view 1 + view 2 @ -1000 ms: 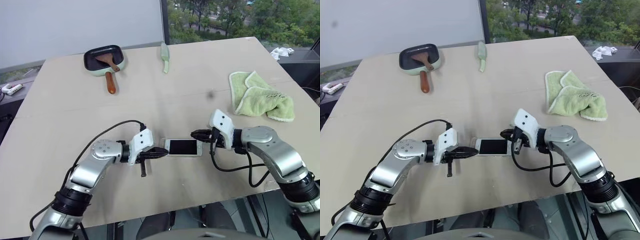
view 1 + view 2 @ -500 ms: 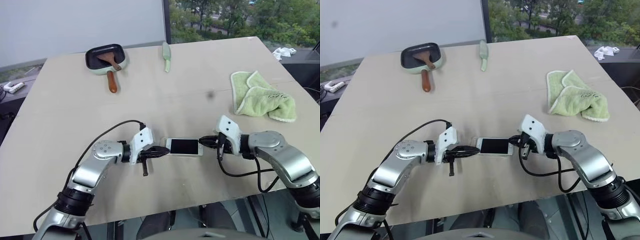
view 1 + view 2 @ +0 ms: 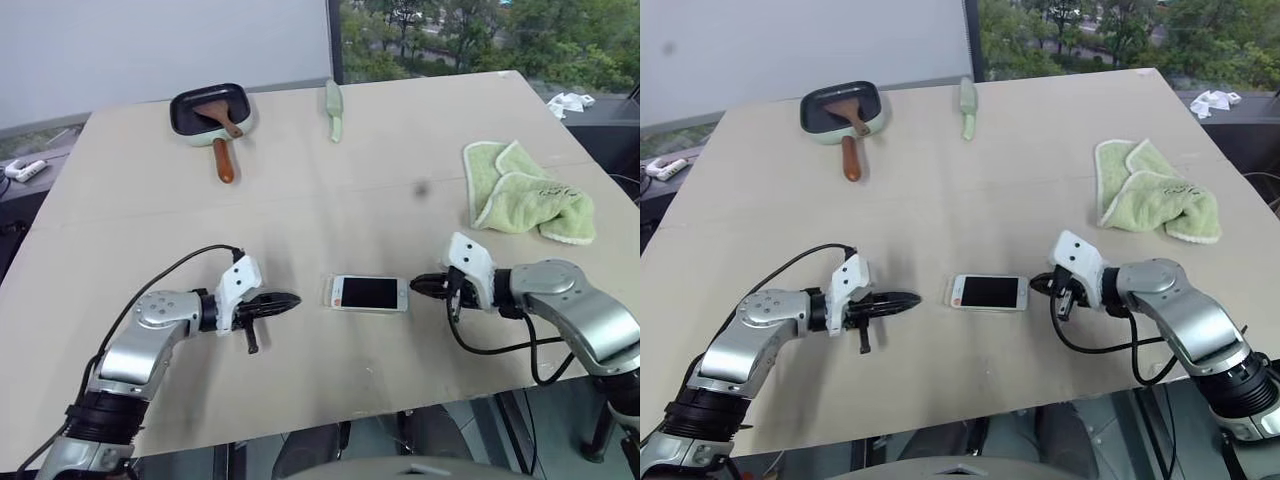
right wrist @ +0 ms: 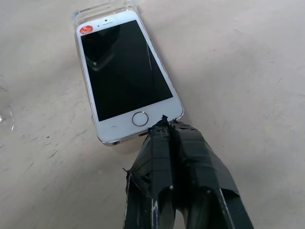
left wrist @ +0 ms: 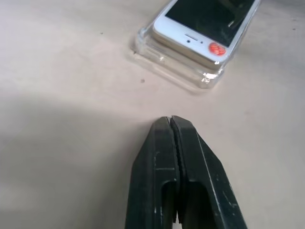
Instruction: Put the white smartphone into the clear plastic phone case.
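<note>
The white smartphone [image 3: 368, 293] lies screen up near the table's front middle, resting in the clear plastic phone case [image 5: 159, 56], whose glossy rim juts out past its speaker end [image 4: 102, 8]. My left gripper [image 3: 291, 298] is shut and empty, level with the phone and a short gap to its left; its closed fingertips [image 5: 170, 122] point at the case's end. My right gripper [image 3: 415, 287] is also shut and empty, its taped tips [image 4: 164, 122] right at the phone's home-button end. I cannot tell whether they touch it.
A dark pan with a wooden spatula [image 3: 209, 113] and a pale green utensil [image 3: 333, 107] lie at the table's far side. A crumpled green towel [image 3: 525, 193] sits at the right. The table's front edge [image 3: 330, 415] runs well below the phone.
My left gripper has drawn back to the left, leaving a gap to the phone's end. The right gripper has shifted slightly right. The phone stays in place.
</note>
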